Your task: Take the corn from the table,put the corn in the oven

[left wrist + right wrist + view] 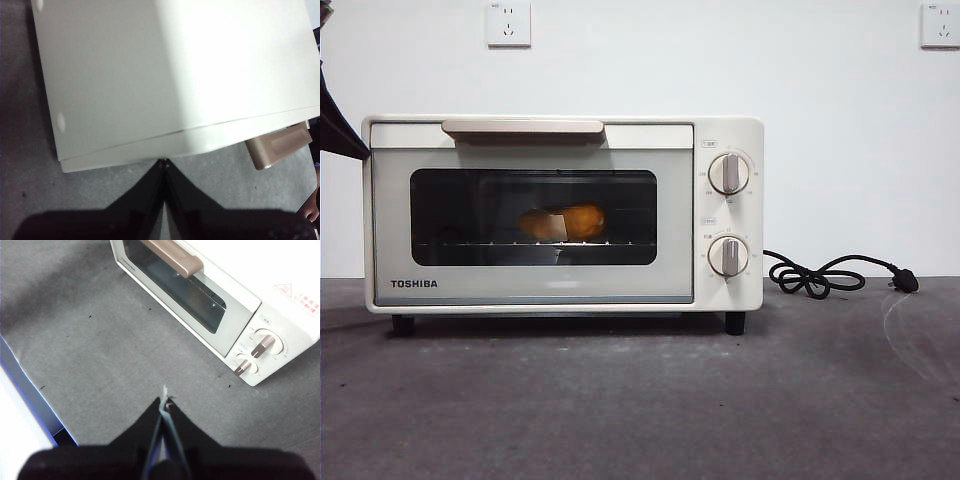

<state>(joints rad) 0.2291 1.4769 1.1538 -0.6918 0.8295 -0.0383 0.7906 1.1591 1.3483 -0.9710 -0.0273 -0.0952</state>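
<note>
Corn (565, 222): 1, on rack inside closed oven (560, 215) | Knobs: 2 | Left gripper (163, 162): jaws closed, empty, beside oven's left side | Right gripper (164, 402): jaws closed, empty, over table (640, 400)

I read TOSHIBA in dark capitals on the lower left corner of the oven (560, 212) door, and again, small and slanted, on that door from my right wrist. On the oven's top, near the knob side, I see a red triangle warning sign with lines of red writing beside it, too small to read. The marks around the two knobs (729, 173) are illegible.
</note>
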